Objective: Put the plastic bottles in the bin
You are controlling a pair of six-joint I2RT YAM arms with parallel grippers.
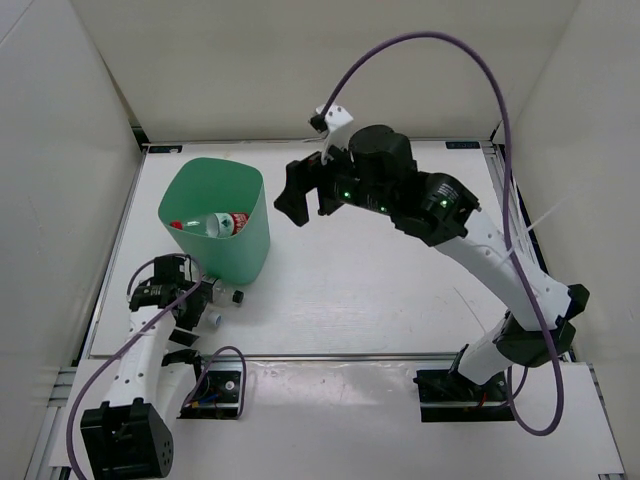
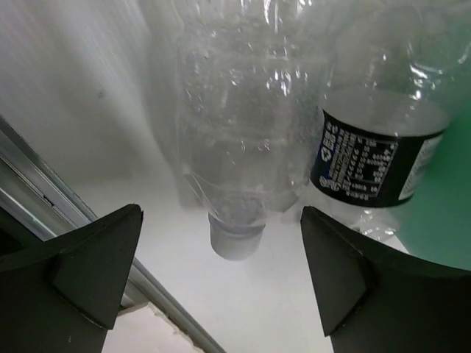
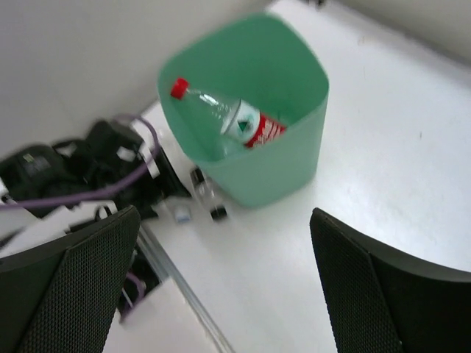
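Two small clear plastic bottles [image 2: 243,147] lie just ahead of the spread left gripper [image 2: 221,246]: unlabelled one [image 2: 228,81] dead centre, white cap [image 2: 235,237] pointing back at it, dark-labelled one [image 2: 375,165] to its right against the mint-green plastic bin [image 2: 450,191]. Right gripper [image 1: 308,195], also spread, hangs much farther off.

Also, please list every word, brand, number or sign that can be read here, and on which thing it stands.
No text is readable enough to quote.
Dark-label bottle: white print in several lines, too blurred to read.
Red-label bottle inside the bin: a green triangle sign; words too small to read.
Bare bottle: no label, no text.
Small marks at the far edge of the table: too small to read.
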